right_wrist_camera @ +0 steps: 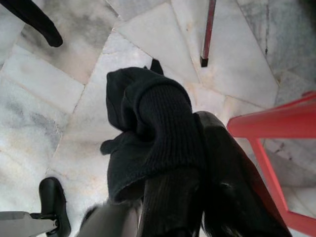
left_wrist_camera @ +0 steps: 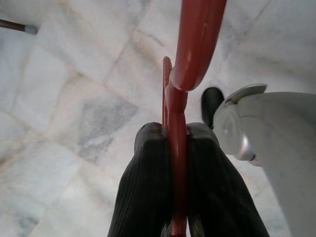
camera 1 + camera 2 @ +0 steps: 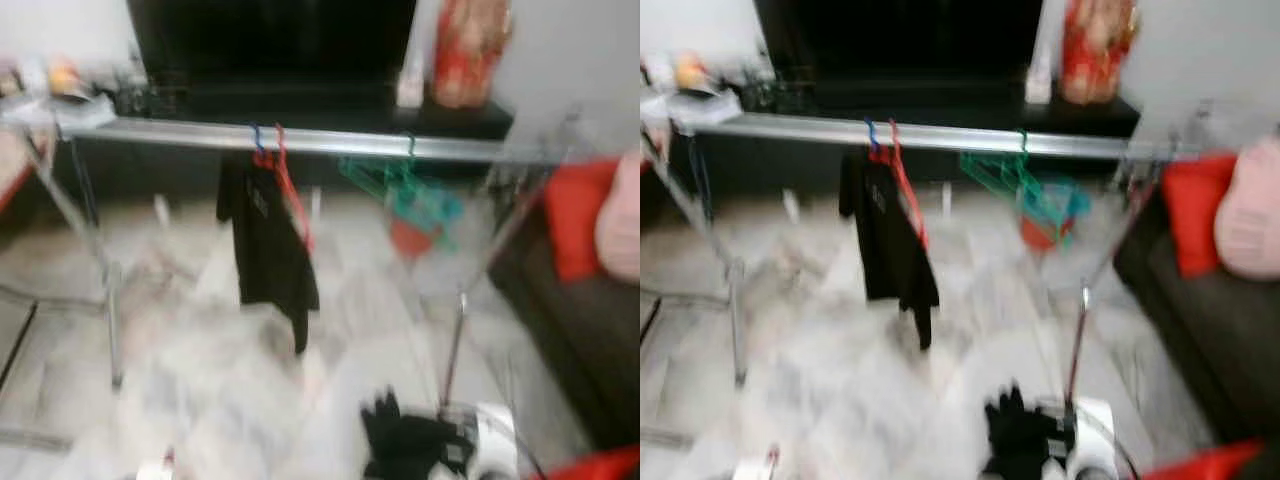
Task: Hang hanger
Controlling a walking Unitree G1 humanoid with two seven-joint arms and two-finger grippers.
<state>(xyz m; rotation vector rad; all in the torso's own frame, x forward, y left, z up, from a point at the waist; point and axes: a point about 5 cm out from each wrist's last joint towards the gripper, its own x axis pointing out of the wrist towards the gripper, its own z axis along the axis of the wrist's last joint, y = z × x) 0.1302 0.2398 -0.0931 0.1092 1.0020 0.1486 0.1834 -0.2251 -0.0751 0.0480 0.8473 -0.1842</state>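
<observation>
A silver clothes rail (image 3: 330,142) crosses the blurred head views. From it hang a black shirt (image 3: 265,245) on a red hanger (image 3: 290,195) and several green hangers (image 3: 400,190). My left gripper (image 2: 176,136) is shut on the bar of another red hanger (image 2: 195,44) above the marble floor. My right gripper (image 1: 195,143) holds nothing; a black knitted glove is pulled over one finger. A red furniture frame (image 1: 276,123) stands just beside it. That glove (image 3: 405,440) shows low in the head views, below the rail's right half.
The rack's legs (image 3: 455,340) stand on the marble floor (image 3: 200,380). A dark sofa (image 3: 590,340) with a red cushion (image 3: 580,215) and a pink one (image 3: 622,225) stands at the right. A black cabinet (image 3: 300,100) runs behind the rail.
</observation>
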